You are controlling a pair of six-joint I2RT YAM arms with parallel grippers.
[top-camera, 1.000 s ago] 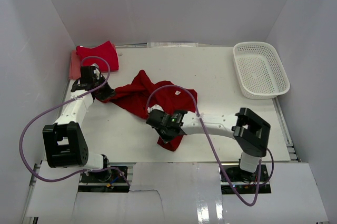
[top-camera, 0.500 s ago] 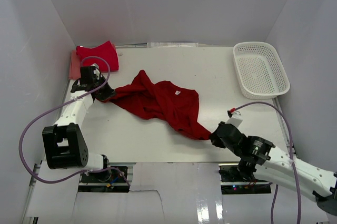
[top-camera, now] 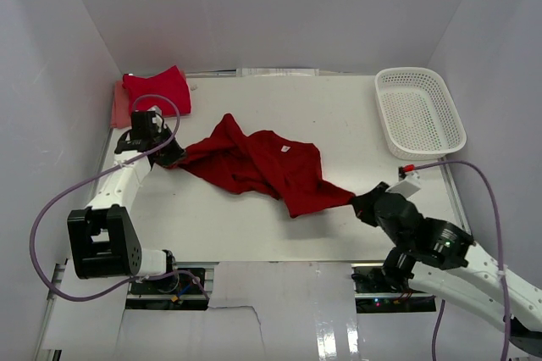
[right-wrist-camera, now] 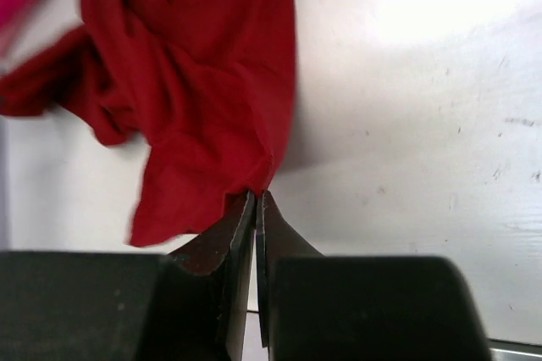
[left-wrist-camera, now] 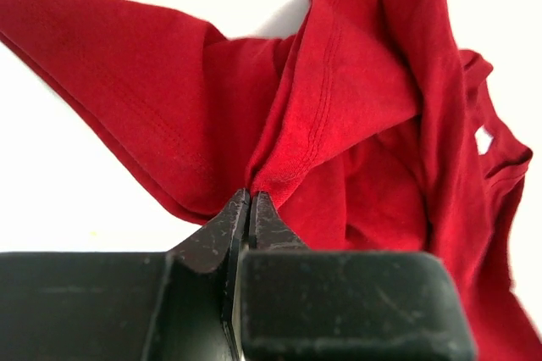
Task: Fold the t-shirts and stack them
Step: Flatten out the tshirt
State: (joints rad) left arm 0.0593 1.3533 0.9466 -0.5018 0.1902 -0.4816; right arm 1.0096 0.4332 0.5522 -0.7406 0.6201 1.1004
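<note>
While left gripper (left-wrist-camera: 250,197) pinches it — t-shirt (left-wrist-camera: 339,98) spreads ahead.

Cannot see most of salmon-pink shirt (top-camera: 119,109): buried under folded red shirt (top-camera: 158,90), bar thin strip. Cannot read neck label (top-camera: 285,149): too small. Cannot follow right arm (top-camera: 474,276) past lower right edge. Cannot see whole loose red shirt (left-wrist-camera: 339,98) from left wrist: cut at top, right edges.

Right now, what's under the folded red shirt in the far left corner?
A pink shirt: only its left edge shows past the folded red shirt. The rest is covered, so I can't tell whether anything else lies beneath.
</note>
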